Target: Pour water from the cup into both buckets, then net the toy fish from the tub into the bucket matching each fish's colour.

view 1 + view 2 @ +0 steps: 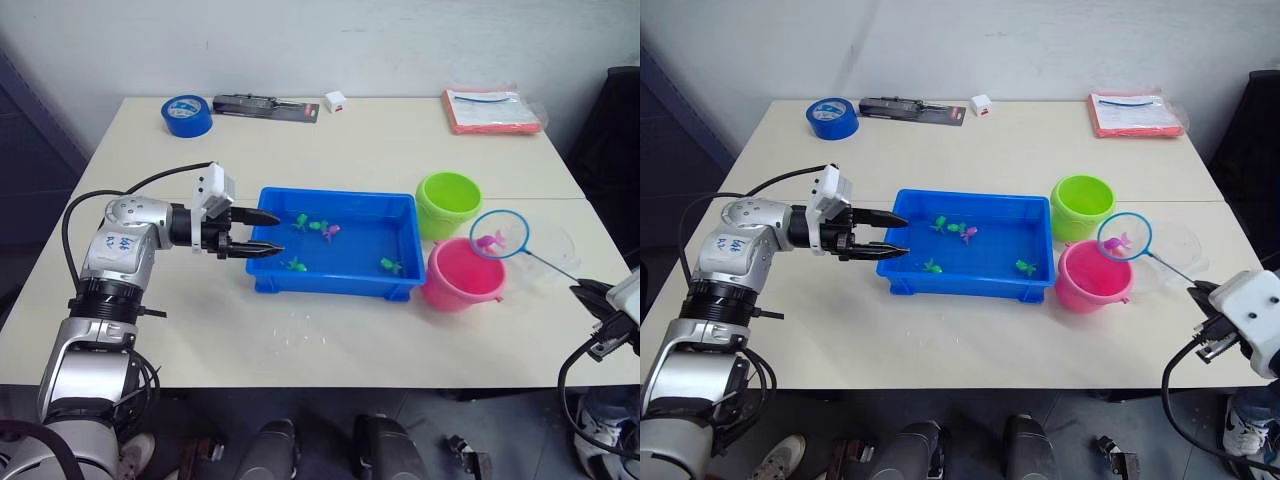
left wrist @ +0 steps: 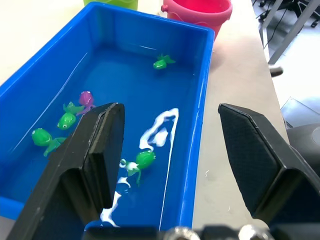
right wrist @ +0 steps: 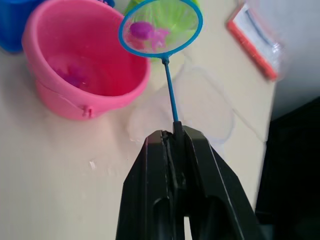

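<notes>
The blue tub (image 1: 340,193) holds water, several green toy fish (image 1: 296,265) and one pink fish (image 1: 331,232). My left gripper (image 1: 264,233) is open at the tub's left end, its fingers (image 2: 100,145) spread over the rim there. The green bucket (image 1: 449,203) and the pink bucket (image 1: 462,275) stand to the right of the tub. My right gripper (image 3: 175,135) is shut on the handle of the net (image 1: 498,236). The hoop hovers over the pink bucket's right side with a pink fish (image 3: 150,32) in it. A pink fish (image 3: 72,75) lies inside the pink bucket. The clear cup (image 1: 555,250) sits to the right of the buckets.
At the table's back stand a blue tape roll (image 1: 187,115), a dark packaged tool (image 1: 266,106), a small white box (image 1: 335,100) and an orange folder (image 1: 492,110). Small water drops (image 1: 300,335) lie in front of the tub.
</notes>
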Tool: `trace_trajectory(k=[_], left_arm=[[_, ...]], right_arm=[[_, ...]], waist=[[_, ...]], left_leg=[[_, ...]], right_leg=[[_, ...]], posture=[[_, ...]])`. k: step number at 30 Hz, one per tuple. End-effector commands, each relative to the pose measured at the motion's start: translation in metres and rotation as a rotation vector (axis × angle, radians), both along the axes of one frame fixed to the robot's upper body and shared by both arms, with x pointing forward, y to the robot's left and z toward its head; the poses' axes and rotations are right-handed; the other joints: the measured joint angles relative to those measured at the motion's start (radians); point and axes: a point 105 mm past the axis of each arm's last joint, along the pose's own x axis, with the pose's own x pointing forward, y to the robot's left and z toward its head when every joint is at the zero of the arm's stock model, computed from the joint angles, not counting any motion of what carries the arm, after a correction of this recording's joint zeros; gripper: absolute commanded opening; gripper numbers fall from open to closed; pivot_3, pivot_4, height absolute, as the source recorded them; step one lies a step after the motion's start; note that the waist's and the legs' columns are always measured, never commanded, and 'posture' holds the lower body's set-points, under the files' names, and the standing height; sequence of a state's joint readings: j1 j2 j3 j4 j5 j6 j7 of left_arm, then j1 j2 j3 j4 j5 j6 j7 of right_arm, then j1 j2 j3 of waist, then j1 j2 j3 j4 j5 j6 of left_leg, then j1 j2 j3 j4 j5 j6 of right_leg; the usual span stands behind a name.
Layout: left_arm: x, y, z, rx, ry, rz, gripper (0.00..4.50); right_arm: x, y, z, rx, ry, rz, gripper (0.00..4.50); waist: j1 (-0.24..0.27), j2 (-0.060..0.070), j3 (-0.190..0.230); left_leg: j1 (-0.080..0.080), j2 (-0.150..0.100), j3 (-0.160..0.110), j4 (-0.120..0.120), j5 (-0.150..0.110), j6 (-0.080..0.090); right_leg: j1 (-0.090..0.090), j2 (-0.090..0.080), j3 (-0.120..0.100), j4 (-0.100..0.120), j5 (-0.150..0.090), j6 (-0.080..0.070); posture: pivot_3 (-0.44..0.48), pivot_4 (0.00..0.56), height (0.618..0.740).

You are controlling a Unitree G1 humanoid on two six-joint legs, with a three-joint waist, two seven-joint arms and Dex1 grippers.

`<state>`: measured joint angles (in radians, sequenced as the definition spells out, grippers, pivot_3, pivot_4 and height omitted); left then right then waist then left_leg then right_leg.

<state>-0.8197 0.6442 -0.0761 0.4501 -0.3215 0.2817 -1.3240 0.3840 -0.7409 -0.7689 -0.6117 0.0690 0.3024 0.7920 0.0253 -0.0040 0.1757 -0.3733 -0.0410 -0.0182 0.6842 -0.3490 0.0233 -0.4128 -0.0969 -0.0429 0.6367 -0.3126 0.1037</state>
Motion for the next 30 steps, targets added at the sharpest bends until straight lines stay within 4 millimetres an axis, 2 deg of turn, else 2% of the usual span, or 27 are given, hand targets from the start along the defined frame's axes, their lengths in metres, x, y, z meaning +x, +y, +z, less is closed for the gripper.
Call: trace_trajectory(k=[1, 3, 10, 16, 21, 26, 30], left_arm=[[0.001, 0.0, 0.01, -0.008, -0.04, -0.006, 3.26], [0.001, -0.001, 0.009, -0.008, -0.039, -0.012, 3.26], [-0.001, -0.005, 0.011, -0.01, -0.037, -0.036, 3.26], [0.0, -0.007, 0.011, -0.011, -0.037, -0.041, 3.26], [0.001, -0.008, 0.01, -0.015, -0.034, -0.043, 3.26], [0.0, -0.008, 0.01, -0.019, -0.032, -0.043, 3.26], [0.0, -0.007, 0.01, -0.019, -0.029, -0.039, 3.26]], right_arm=[[-0.004, -0.001, 0.005, -0.177, -0.088, 0.016, 0.8], [-0.007, -0.002, -0.002, -0.28, -0.091, 0.045, 0.8], [-0.015, -0.007, -0.008, -0.45, -0.151, 0.078, 0.8], [-0.014, 0.006, -0.016, -0.594, -0.215, 0.154, 0.8], [-0.014, 0.01, -0.015, -0.71, -0.279, 0.183, 0.8], [-0.012, 0.008, -0.013, -0.749, -0.303, 0.193, 0.8], [-0.005, 0.014, -0.002, -0.709, -0.339, 0.203, 0.8]], waist=[[0.0, 0.0, 0.0], [0.002, 0.0, 0.0], [-0.001, 0.0, 0.0], [-0.001, 0.0, 0.0], [-0.001, 0.0, 0.0], [-0.002, 0.0, 0.0], [-0.003, 0.0, 0.0]], left_leg=[[0.0, 0.0, 0.0, 0.0, 0.0, 0.0], [0.0, 0.0, 0.0, 0.0, 0.0, 0.0], [0.002, 0.0, 0.0, 0.0, 0.0, 0.0], [0.002, 0.0, 0.0, -0.001, 0.0, 0.0], [0.002, 0.0, 0.0, -0.001, 0.0, 0.0], [0.002, 0.0, 0.001, -0.001, 0.0, 0.0], [0.002, 0.0, 0.001, -0.001, 0.0, 0.0]], right_leg=[[0.0, 0.0, 0.0, 0.0, 0.0, 0.0], [0.0, 0.0, 0.0, 0.0, 0.0, 0.0], [0.002, 0.001, 0.002, -0.001, 0.0, 0.0], [0.002, 0.001, 0.005, -0.001, 0.0, 0.0], [0.002, 0.002, 0.005, -0.001, 0.0, 0.0], [0.002, 0.002, 0.006, -0.001, 0.0, 0.0], [0.002, 0.002, 0.006, 0.0, 0.0, 0.0]], posture=[[0.0, 0.15, 0.737], [0.0, 0.15, 0.737], [0.0, 0.15, 0.737], [0.0, 0.15, 0.737], [0.0, 0.15, 0.737], [0.0, 0.15, 0.737], [0.0, 0.15, 0.737]])
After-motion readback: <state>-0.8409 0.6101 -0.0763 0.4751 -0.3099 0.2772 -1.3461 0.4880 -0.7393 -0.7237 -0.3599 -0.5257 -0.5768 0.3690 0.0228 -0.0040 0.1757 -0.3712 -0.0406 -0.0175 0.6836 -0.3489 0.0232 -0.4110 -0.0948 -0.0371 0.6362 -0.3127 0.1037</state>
